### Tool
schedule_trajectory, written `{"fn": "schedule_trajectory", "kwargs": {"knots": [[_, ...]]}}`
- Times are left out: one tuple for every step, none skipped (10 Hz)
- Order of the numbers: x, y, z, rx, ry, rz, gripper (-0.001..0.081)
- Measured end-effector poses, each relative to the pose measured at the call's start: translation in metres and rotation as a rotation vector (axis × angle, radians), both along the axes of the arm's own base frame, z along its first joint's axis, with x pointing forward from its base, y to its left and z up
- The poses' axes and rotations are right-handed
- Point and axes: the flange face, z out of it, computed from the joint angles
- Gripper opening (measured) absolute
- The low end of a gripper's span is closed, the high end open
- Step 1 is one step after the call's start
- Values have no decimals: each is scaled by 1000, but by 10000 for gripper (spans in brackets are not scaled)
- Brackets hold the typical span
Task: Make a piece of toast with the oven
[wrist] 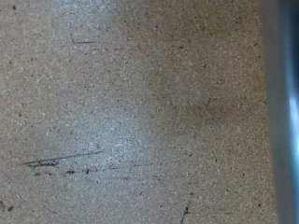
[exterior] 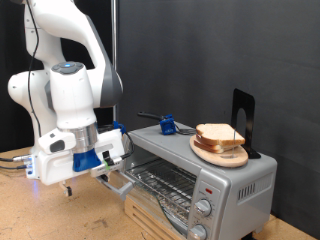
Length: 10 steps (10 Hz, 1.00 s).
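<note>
The oven [exterior: 235, 185] is a silver toaster oven on the exterior view's right, with knobs [exterior: 205, 208] on its front. Its door [exterior: 148, 205] hangs open and the wire rack [exterior: 165, 183] shows inside. Slices of bread [exterior: 220, 135] are stacked on a round wooden plate [exterior: 222, 154] on the oven's top. My gripper [exterior: 68, 184] hangs over the tabletop just left of the door's handle bar [exterior: 115, 178], with nothing seen in it. The wrist view shows only speckled tabletop [wrist: 121, 112] and a blurred silver edge [wrist: 283, 112]; no fingers show there.
A small blue object [exterior: 167, 125] and a black upright stand [exterior: 243, 118] sit on the oven's top. A dark curtain closes the back. A cable runs from the hand toward the exterior view's left edge [exterior: 12, 162].
</note>
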Motion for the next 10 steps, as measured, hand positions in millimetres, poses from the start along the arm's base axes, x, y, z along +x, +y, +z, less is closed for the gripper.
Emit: {"fn": "schedule_trajectory", "kwargs": {"knots": [[0, -4, -3, 6, 2, 4, 809], [1, -8, -6, 13, 4, 4, 809], [1, -11, -9, 23, 1, 2, 809], [0, -14, -12, 38, -3, -2, 809], [-1, -17, -14, 52, -8, -8, 809], [-1, -18, -16, 63, -16, -10, 809], [-2, -20, -18, 72, -29, -8, 809], [-3, -22, -20, 87, -45, -8, 809], [-5, -23, -21, 102, -66, -9, 809], [-5, -23, -22, 119, -83, -4, 809]]}}
